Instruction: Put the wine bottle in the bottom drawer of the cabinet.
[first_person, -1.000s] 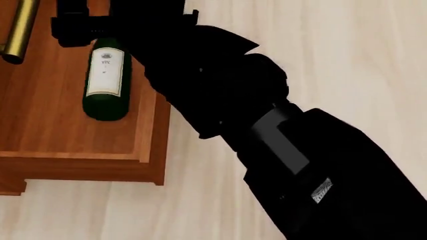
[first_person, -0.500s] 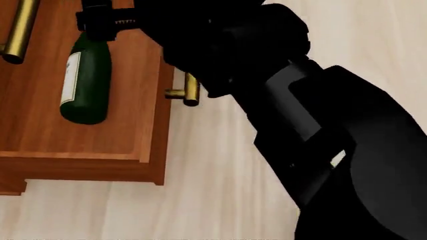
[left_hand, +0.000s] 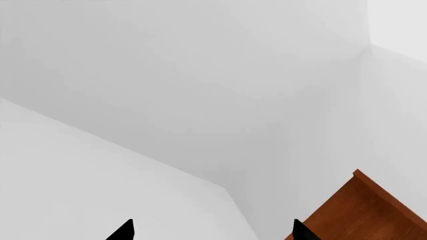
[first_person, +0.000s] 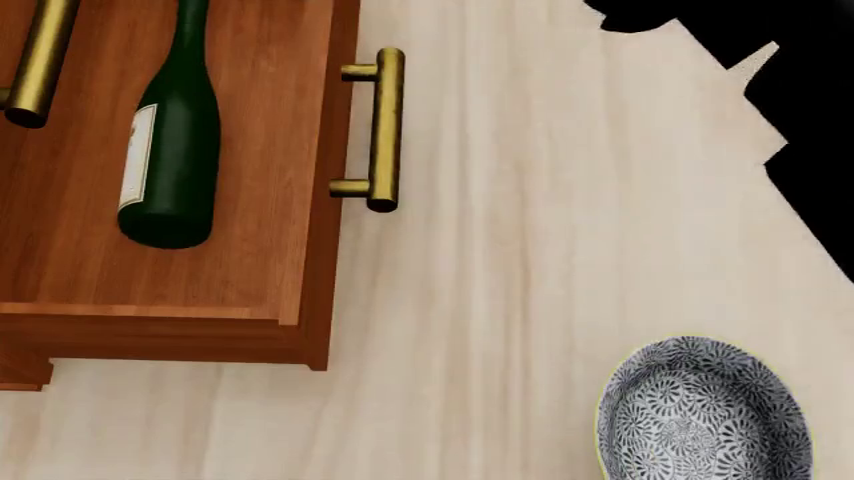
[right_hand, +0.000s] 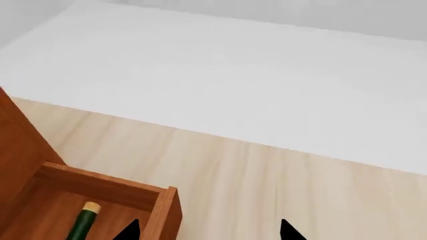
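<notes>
Retreating to the upper right corner of the head view, the right arm (first_person: 787, 80) shows only as a black mass at that edge, well apart from the drawer (first_person: 314, 250); half a second ago it filled the middle of the frame with its gripper over the bottle's neck. With the arm gone from there, the brass handle (first_person: 384, 130) on the drawer front and a patterned bowl (first_person: 701, 415) at the lower right of the frame are uncovered. The bottle (first_person: 171, 150) lies on its side on the drawer floor at the upper left of the head view, base toward the lower edge, label turned to the left, as it lay half a second ago.

In the right wrist view the right gripper (right_hand: 208, 231) shows two black fingertips (right_hand: 130, 231) set wide apart at the lower edge, holding nothing; the bottle's cork end peeks out at the lower left. In the left wrist view the left gripper (left_hand: 210, 231) likewise shows fingertips wide apart and empty, with a corner of the cabinet (left_hand: 363, 210) at the lower right
</notes>
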